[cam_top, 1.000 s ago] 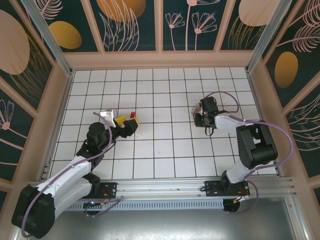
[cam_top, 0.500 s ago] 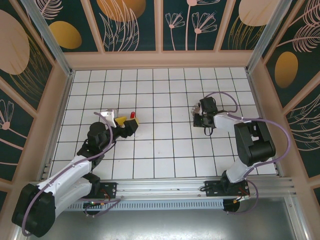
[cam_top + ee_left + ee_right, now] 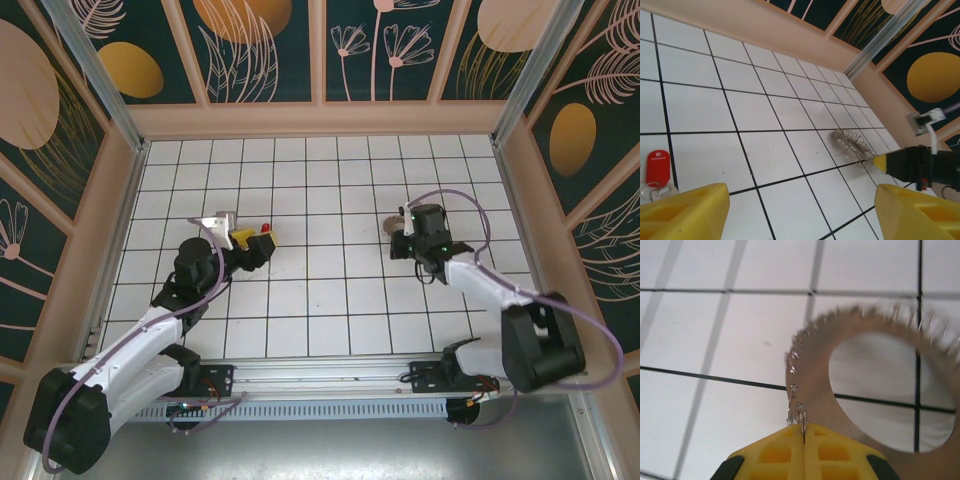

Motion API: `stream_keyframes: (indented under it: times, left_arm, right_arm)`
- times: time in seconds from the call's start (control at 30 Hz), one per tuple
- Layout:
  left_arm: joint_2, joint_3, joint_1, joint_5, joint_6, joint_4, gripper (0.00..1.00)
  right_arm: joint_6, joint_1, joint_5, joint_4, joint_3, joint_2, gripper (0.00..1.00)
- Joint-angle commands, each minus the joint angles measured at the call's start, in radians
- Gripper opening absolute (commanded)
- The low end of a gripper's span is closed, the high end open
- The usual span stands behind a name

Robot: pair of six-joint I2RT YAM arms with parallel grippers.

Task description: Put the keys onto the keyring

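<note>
The right fingers [image 3: 804, 434] are closed, their yellow tips meeting on a small wire loop at the toothed outer edge of the ring [image 3: 812, 375]. The ring is held up off the tiled surface [image 3: 730, 335] directly ahead of those tips. Its wide round hole sits beyond the pinch and off to one side, and more little wire loops stand along its rim. From above, the right fingers [image 3: 404, 236] point toward the left arm's side, with the ring [image 3: 392, 224] at their tips.

The left fingers [image 3: 687, 212] are spread wide and hold nothing, with bare tile between them. The key [image 3: 658, 167] lies flat on the surface [image 3: 765, 150] just ahead of one finger's tip, outside the gap. Its red head points away and thin wire loops at its near end lie beside that finger. Whether they touch it cannot be told. Further ahead of the other finger is the ring [image 3: 850, 145], with a yellow tip of the right fingers [image 3: 881, 162] at its near edge.

From above, the key [image 3: 265, 230] sits just beyond the left fingers [image 3: 250, 246] and well apart from the ring, across open white tiles
</note>
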Motion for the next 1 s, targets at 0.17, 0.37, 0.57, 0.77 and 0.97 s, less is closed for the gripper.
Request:
stream_keyframes:
  times: [0.17,0.37,0.57,0.77,0.97]
  left_arm:
    - [-0.035,0.1,-0.008,0.144,0.042,-0.02,0.63]
    - [-0.063,0.192,-0.02,0.224,0.077,-0.073,0.58]
    - [-0.082,0.262,-0.041,0.314,0.112,-0.124,0.54]
    - [-0.115,0.307,-0.126,0.373,0.2,-0.208,0.55]
    - [-0.143,0.296,-0.238,0.368,0.261,-0.25,0.63]
  right_arm:
    - [-0.168,0.162,-0.148,0.146,-0.064,-0.292,0.0]
    - [-0.228,0.275,-0.301,0.317,-0.105,-0.385,0.0]
    - [-0.259,0.371,-0.474,0.486,-0.15,-0.406,0.0]
    - [-0.226,0.412,-0.602,0.657,-0.183,-0.416,0.0]
    - [-0.133,0.419,-0.736,0.855,-0.221,-0.409,0.0]
